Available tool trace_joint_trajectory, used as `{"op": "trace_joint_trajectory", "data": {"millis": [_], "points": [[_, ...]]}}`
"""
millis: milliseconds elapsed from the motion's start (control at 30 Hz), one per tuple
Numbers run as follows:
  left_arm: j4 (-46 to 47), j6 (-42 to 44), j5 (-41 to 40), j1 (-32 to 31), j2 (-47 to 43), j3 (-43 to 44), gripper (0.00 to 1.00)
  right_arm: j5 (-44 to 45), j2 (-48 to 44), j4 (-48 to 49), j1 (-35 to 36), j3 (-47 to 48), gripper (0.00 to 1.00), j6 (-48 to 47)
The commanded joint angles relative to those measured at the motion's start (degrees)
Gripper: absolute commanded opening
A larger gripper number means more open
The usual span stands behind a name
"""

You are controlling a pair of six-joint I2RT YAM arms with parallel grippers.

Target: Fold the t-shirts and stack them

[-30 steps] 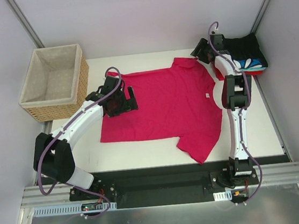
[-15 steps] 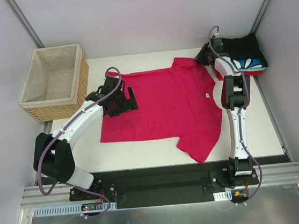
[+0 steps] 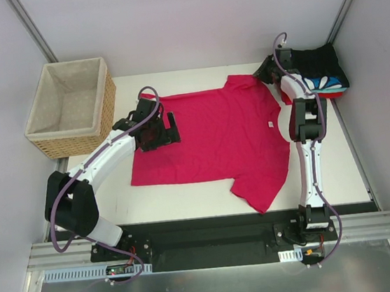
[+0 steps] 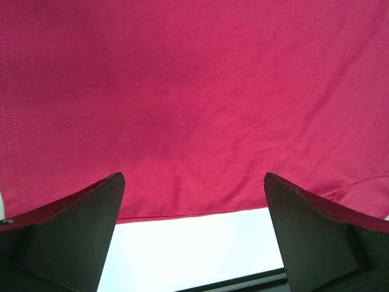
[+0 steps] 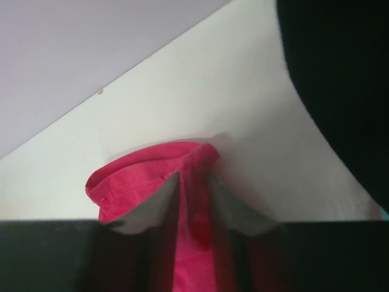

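right pincer (image 5: 193, 182) slightly open around pink shirt (image 3: 215, 136) sleeve beside folded pile (image 3: 323, 68), likely to fold it inward; left pincer (image 4: 193, 182) apart over hem, far from pile.

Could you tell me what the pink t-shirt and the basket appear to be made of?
The pink t-shirt looks like soft matte cloth, likely cotton knit: it lies limp, with a stitched hem. The basket looks like tan woven wicker, judging by its ribbed weave, with a beige fabric lining, faintly dotted.
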Motion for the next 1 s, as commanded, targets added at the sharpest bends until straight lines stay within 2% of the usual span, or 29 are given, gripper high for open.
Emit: {"op": "trace_joint_trajectory", "data": {"millis": [0,67,100,133,200,333,433,633,833,867,967], "points": [[0.09,1.22,0.27,0.44,0.12,2.28,0.99,-3.45,-0.95,4.37,0.69,3.4,0.49,0.13],[0.0,1.31,0.27,0.44,0.03,2.37,1.0,-3.9,-0.51,4.63,0.78,4.37,0.66,-0.3],[0.0,1.4,0.36,0.44,-0.05,2.28,0.99,-3.99,-0.33,4.72,0.78,4.72,0.81,-0.39],[-0.09,1.4,0.28,0.44,0.03,2.28,0.99,-3.9,-0.42,4.63,1.82,4.98,0.86,-0.57],[-0.18,1.57,0.27,0.44,-0.32,2.37,0.99,-3.2,-0.33,4.46,2.09,4.9,0.92,-1.27],[-0.35,1.66,0.27,0.53,-0.41,2.19,0.99,-2.67,0.19,4.9,2.27,4.98,0.89,-1.36],[-0.44,1.66,0.27,0.53,-0.23,2.19,0.99,-2.58,0.37,4.81,2.27,5.16,0.79,-1.36],[-0.44,1.66,0.27,0.53,0.03,2.19,0.99,-2.14,0.9,5.16,2.27,5.07,0.67,-1.45],[-0.44,1.66,0.27,0.53,0.03,2.19,0.99,-1.71,1.95,5.6,2.53,5.68,0.31,-0.83],[-0.53,1.66,0.27,0.53,-0.05,2.19,0.99,-1.53,2.21,5.34,2.62,6.03,0.2,-0.31],[-0.44,1.66,0.27,0.53,-0.23,2.1,0.99,-0.74,3.01,5.25,2.8,7.26,0.01,0.31]]}}
